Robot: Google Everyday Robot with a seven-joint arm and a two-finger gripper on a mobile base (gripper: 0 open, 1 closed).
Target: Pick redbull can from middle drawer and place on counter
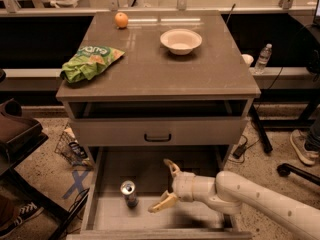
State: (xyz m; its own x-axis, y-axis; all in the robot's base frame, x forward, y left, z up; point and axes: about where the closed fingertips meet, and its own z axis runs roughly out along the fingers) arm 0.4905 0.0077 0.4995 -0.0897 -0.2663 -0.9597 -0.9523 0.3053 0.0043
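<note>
On the worktop (150, 79), the orange (121, 20) sits at the back left corner. The bowl (181, 41) is toward the back, right of centre, and the chip bag (90, 62) is at the left edge, in front of the orange.

Below the worktop is an open slot, then a closed drawer front (205, 131), then the middle drawer (125, 166) pulled out forward. In it the redbull can (129, 193) stands upright, left of centre. The tool (165, 185) is just right of the can, apart from it, and reaches in from the right.

A water bottle (262, 59) stands right of the worktop. A wire basket (72, 149) lies on the floor below its left edge.
</note>
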